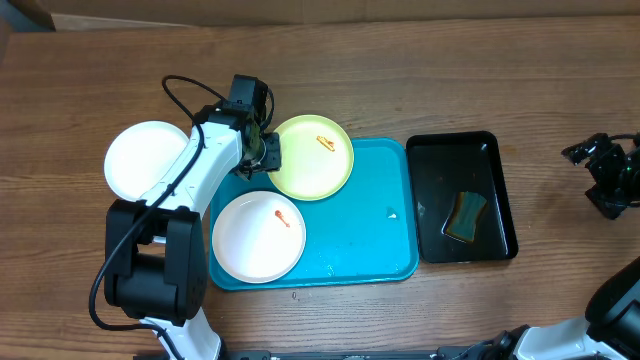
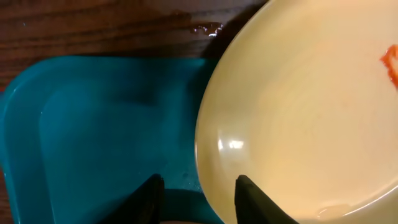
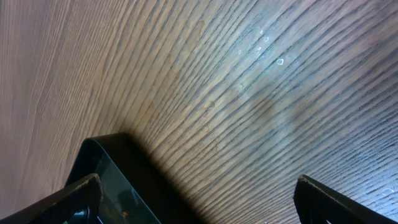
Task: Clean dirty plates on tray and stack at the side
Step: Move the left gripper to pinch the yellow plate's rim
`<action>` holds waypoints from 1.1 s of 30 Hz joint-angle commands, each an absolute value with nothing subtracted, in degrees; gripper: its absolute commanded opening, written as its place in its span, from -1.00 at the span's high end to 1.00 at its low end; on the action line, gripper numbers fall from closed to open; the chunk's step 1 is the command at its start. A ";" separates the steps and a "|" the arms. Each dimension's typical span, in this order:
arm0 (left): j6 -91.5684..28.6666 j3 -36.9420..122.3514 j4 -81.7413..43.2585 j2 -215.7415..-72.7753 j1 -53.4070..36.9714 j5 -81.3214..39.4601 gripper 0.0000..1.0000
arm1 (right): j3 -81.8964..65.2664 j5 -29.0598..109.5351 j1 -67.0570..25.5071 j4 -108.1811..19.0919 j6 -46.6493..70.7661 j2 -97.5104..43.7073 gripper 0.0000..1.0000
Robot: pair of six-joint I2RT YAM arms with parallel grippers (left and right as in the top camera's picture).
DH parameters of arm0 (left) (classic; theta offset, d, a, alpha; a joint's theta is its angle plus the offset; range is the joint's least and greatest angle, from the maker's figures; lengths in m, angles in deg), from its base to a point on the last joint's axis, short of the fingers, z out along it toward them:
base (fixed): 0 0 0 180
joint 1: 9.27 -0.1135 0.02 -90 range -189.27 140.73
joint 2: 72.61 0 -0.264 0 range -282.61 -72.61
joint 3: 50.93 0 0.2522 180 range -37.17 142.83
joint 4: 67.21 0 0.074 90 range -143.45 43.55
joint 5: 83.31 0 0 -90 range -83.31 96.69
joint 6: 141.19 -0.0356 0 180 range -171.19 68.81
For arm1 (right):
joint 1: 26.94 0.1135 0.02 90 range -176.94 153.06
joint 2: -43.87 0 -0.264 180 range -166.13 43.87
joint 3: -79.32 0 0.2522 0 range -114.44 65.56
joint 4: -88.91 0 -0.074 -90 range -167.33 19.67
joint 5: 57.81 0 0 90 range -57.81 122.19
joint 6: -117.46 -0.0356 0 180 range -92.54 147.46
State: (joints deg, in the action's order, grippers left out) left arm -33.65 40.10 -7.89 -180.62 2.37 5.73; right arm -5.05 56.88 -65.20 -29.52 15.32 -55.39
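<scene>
Left claw: at the left rim of the yellow-green plate; jaws partly apart and astride that rim, one finger over the plate's face, the other over the tray, with a strip of turquoise showing between it and the rim; no clamping seen.
Right claw: far to the right over bare table, jaws spread wide, holding nothing; well apart from everything else.

Edges and room: the tray lies mid-table; the yellow-green plate sits at its far left corner and overhangs the far rim onto the table; the tray's right half is bare apart from a white speck and a few droplets; open wood runs along the far side.

Containers and contents: a white plate sits in the tray's near left corner, with one red-orange smear near its centre; the yellow-green plate carries a small orange smear near its far edge; a second white plate rests on the table left of the tray, partly under the left arm, with no smear visible; the black tray stands just right of the turquoise one and holds a sponge, green and yellow.

Materials: plates round, shallow, smooth and glossy; the turquoise tray rectangular with rounded corners and a raised rim; the black tray narrower and shiny; the table grained brown wood with a few wet spots.
</scene>
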 commanded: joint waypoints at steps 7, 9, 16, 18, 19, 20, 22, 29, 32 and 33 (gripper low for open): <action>-32.71 38.90 -8.32 -181.05 3.29 6.72 0.28 | -6.58 57.34 -65.26 -29.71 15.47 -55.13 -1.00; -32.73 38.07 -9.02 -181.10 3.29 6.72 0.27 | -6.58 57.34 -65.26 -29.71 15.47 -55.13 -1.00; -32.71 35.14 -12.35 -181.10 3.29 6.70 0.49 | -6.58 57.34 -65.26 -29.71 15.47 -55.13 -1.00; -32.73 35.14 -12.72 -181.10 3.29 6.70 0.52 | -6.58 57.34 -65.26 -29.71 15.47 -55.13 -1.00; -32.73 35.14 -12.91 -181.10 3.29 6.70 0.52 | -6.58 57.34 -65.26 -29.71 15.47 -55.13 -1.00; -32.73 35.14 -13.02 -181.10 3.29 6.70 0.51 | -6.58 57.34 -65.26 -29.71 15.47 -55.13 -1.00; -32.77 34.84 -13.44 -181.12 3.29 6.76 0.48 | -6.58 57.34 -65.26 -29.71 15.47 -55.13 -1.00; -32.77 32.80 -16.96 -181.12 3.46 5.58 0.52 | -6.58 57.34 -65.26 -29.74 15.45 -55.13 -1.00; -33.28 32.80 -18.01 -181.12 3.51 3.35 0.62 | -6.58 57.91 -65.26 -31.75 14.92 -55.13 -1.00; -33.67 32.80 -18.47 -181.12 3.51 2.17 0.68 | -6.58 58.61 -65.26 -32.95 14.40 -55.13 -1.00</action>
State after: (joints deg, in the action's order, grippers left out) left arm -33.10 33.42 -17.57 -180.62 2.77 5.12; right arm -5.05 57.08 -65.20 -31.11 15.21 -55.39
